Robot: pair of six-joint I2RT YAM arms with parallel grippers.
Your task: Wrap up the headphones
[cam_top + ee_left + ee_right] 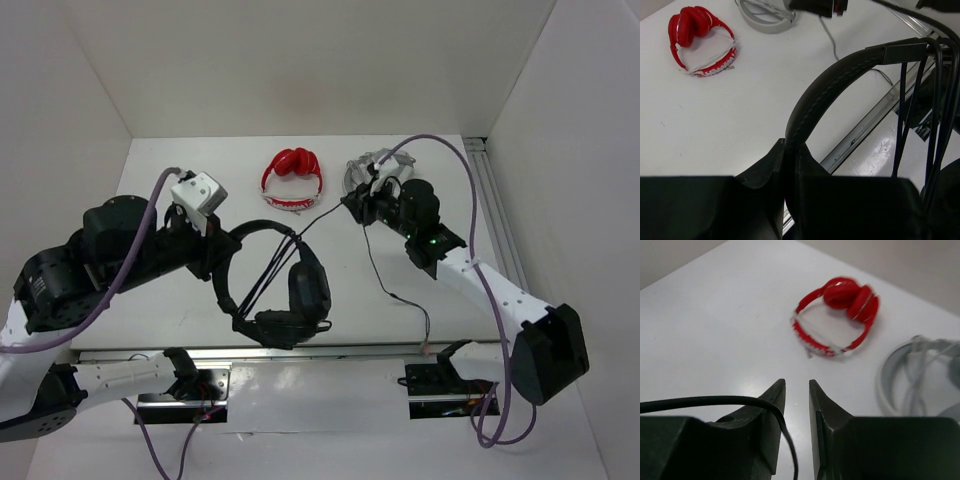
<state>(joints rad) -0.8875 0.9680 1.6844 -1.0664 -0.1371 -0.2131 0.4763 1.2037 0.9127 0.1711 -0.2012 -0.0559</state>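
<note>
My left gripper, closest to the lens, is clamped on the headband of the black headphones. These are held up above the table, left of centre. Their cable runs to my right gripper. Its jaws stand narrowly apart, with the cable draped over one finger. Red headphones and grey-white headphones lie near the far edge.

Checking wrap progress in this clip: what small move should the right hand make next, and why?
Probably slide down the cable and regrip lower. The right hand has its jaws apart with the cable in the gap, the left hand clamps the headphones by the headband, and a long tail lies unwound on the table.
</note>
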